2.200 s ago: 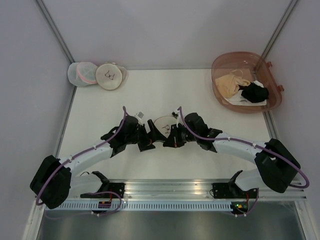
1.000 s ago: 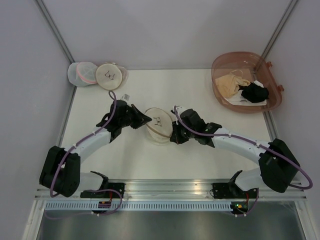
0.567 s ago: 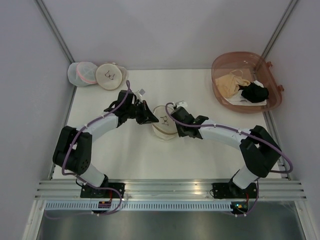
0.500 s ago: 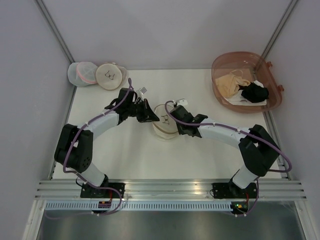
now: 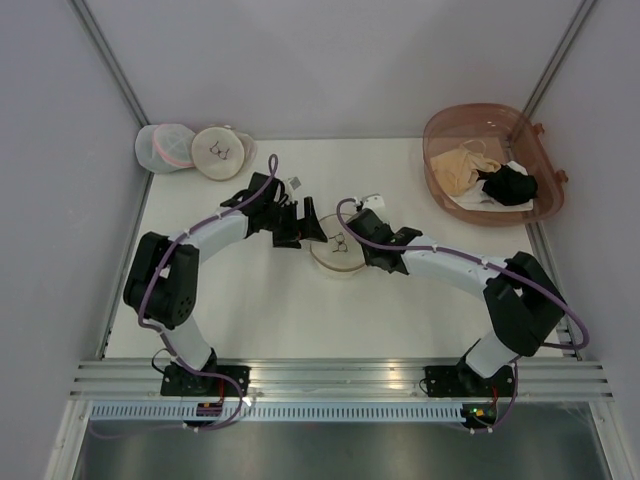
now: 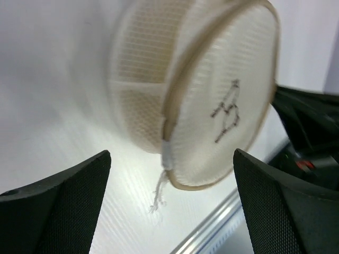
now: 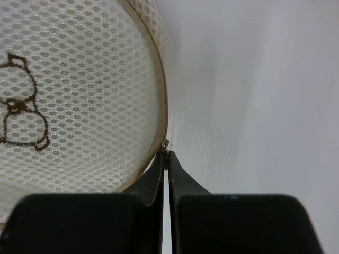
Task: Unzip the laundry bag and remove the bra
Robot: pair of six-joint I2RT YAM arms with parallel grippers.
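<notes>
Laundry bag [image 5: 342, 254] sits mid-frame on the table [image 5: 250, 300]. Upper left, a pink-trimmed mesh bag [image 5: 165, 147] touches a second cream bag [image 5: 221, 152]. My left claw [image 6: 172, 152] gapes beside the bag's left rim; my right claw [image 7: 165, 154] pinches its zipper pull [image 7: 165, 143]. Upper right, a brown tub [image 5: 440, 130] holds a beige garment [image 5: 460, 168] and a black garment [image 5: 507, 186].

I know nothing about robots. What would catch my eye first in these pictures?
At the centre lies a round cream mesh laundry bag with a small bra drawing on it. The left tool gapes wide open in front of it, while the right tool is closed with its tips at the rim zipper. In the far right corner sits a pinkish tub holding a beige garment and a black garment.
</notes>
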